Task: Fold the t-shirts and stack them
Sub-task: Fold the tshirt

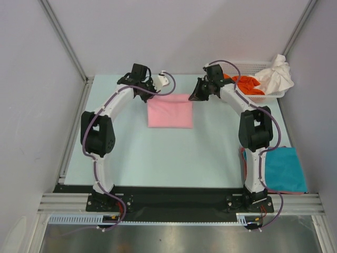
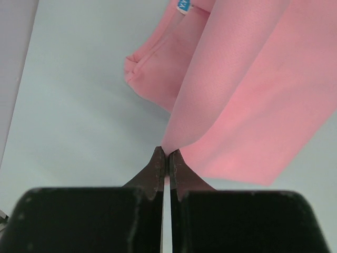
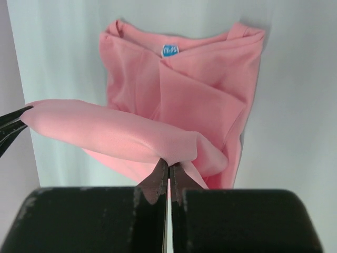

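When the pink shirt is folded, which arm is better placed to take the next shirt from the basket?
Probably the right arm. The right gripper holds the pink shirt close to the basket at far right; the left gripper, also holding it, is farther away.

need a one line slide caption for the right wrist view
The right gripper pinches a lifted edge of the light pink t-shirt above the pale table, its blue neck label facing up.

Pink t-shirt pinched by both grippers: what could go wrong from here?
1. The left gripper and right gripper each pinch only a thin edge of the pink t-shirt, so the cloth could slip free mid-fold.
2. The lifted edge sags and bunches between them, so the fold may land crooked.
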